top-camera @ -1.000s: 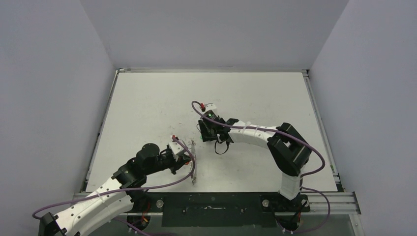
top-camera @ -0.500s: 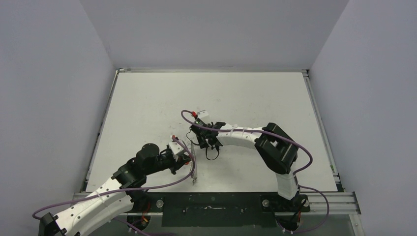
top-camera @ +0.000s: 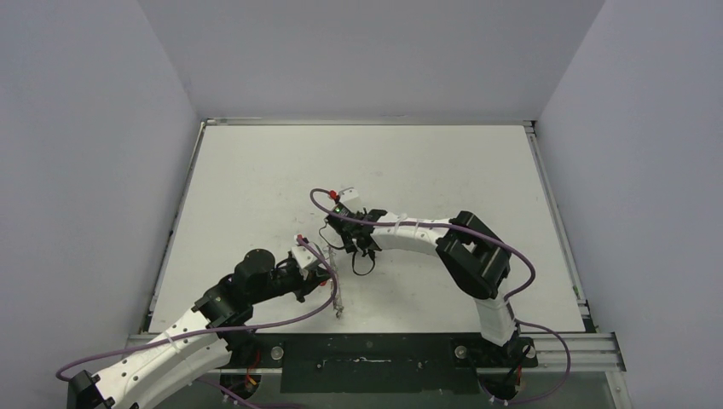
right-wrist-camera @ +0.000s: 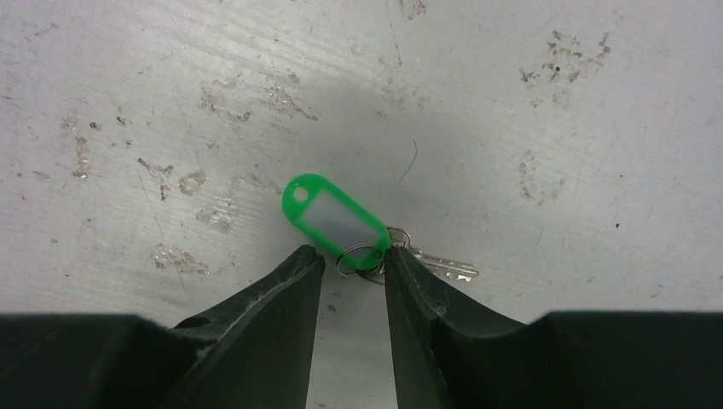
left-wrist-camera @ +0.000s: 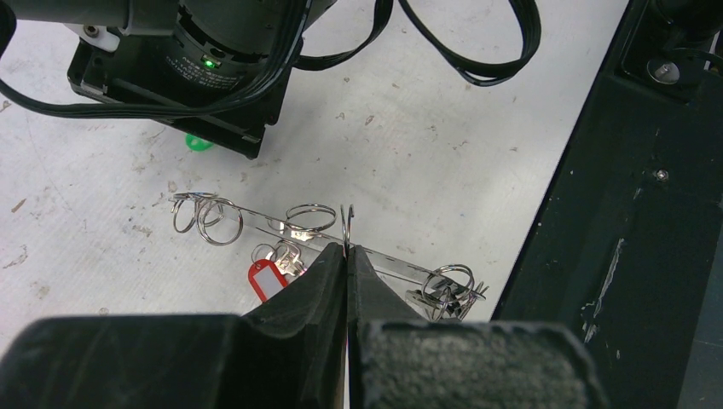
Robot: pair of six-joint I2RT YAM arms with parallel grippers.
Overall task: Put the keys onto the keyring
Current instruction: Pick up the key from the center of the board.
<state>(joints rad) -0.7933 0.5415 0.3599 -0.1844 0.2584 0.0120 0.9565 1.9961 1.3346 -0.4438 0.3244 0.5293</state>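
The keyring (left-wrist-camera: 392,264), a clear flat bar fringed with small metal rings, lies across the left wrist view. My left gripper (left-wrist-camera: 347,250) is shut on it, pinching one upright ring. A key with a red tag (left-wrist-camera: 266,278) hangs among the rings just left of the fingers. The key with the green tag (right-wrist-camera: 335,218) lies flat on the table in the right wrist view. My right gripper (right-wrist-camera: 351,260) stands open over it. The key's small split ring sits between the fingertips, against the right one. From above, my right gripper (top-camera: 344,245) is just beyond the left gripper (top-camera: 326,271) and the keyring (top-camera: 336,294).
The right arm's black wrist body (left-wrist-camera: 196,68) and its looped cable (left-wrist-camera: 477,51) hang close above the keyring. The black base rail (left-wrist-camera: 614,213) runs along the near table edge. Grey walls enclose the white table (top-camera: 256,170) on three sides.
The right arm has swung left and nearer, but its fingertips have only sunk a little. The left arm and the keyring have stayed put.
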